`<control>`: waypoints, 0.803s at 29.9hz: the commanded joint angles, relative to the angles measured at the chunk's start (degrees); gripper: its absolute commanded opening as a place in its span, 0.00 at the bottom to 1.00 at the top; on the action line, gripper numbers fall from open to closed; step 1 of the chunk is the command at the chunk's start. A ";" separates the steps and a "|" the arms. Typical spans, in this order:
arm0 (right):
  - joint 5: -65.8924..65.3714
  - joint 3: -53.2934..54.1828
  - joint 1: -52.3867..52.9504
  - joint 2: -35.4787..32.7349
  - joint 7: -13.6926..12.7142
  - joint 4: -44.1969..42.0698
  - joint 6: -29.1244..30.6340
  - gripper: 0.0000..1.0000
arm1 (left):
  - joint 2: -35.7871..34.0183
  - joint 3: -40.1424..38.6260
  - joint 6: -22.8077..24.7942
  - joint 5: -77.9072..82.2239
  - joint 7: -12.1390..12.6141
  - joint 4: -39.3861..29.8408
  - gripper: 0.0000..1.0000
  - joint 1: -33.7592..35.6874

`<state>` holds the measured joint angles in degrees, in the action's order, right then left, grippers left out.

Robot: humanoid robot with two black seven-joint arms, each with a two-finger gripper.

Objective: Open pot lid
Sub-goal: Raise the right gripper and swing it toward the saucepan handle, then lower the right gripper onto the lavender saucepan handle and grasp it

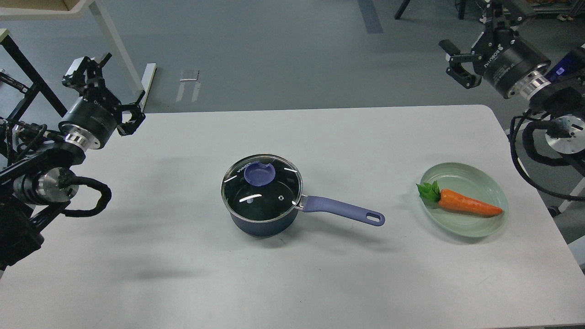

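Note:
A dark blue pot (pixel 261 225) with a long purple handle (pixel 343 211) pointing right stands at the middle of the white table (pixel 183 274). Its glass lid (pixel 262 189) with a purple knob (pixel 260 173) lies closed on it. My left gripper (pixel 106 89) is open and empty, raised above the table's far left edge, far from the pot. My right gripper (pixel 475 36) is open and empty, raised high beyond the table's far right corner.
A pale green plate (pixel 489 226) with an orange carrot (pixel 466 206) lies on the right of the table. White table legs (pixel 116 50) and a black frame (pixel 27 75) stand on the floor behind the left arm.

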<state>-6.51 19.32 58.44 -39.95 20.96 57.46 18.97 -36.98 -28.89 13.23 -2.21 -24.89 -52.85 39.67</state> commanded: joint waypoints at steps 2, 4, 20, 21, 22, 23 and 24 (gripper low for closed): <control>-10.86 -10.94 7.46 -4.08 0.05 9.49 -2.70 1.00 | -0.64 0.41 0.21 0.10 0.46 -1.20 0.99 0.14; -16.40 -17.61 11.76 -4.26 0.05 12.40 -3.84 1.00 | -0.82 0.41 0.48 0.10 0.37 -1.20 0.99 -0.12; -63.69 -54.02 32.79 7.24 1.37 24.54 -15.17 0.99 | -1.87 0.15 1.89 0.18 -0.16 -4.10 0.99 -0.65; -65.89 -55.87 33.05 8.73 1.37 24.37 -16.75 0.99 | -1.87 0.15 1.80 0.18 -0.25 -4.10 0.99 -0.65; -67.04 -57.45 33.23 10.14 1.37 24.28 -17.90 0.98 | -1.87 -0.02 1.80 0.18 -0.25 -4.10 0.99 -0.65; -67.92 -59.03 33.49 11.46 1.37 24.19 -18.78 0.97 | -1.96 -0.11 1.89 0.18 -0.25 -4.10 0.99 -0.65; -68.54 -60.44 33.67 12.60 1.37 24.01 -19.23 0.96 | -2.05 -0.20 1.89 0.18 -0.25 -4.10 0.99 -0.65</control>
<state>-72.12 -37.02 91.47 -30.81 22.36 81.83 1.99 -38.91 -28.84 15.13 -2.02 -25.10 -56.92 39.05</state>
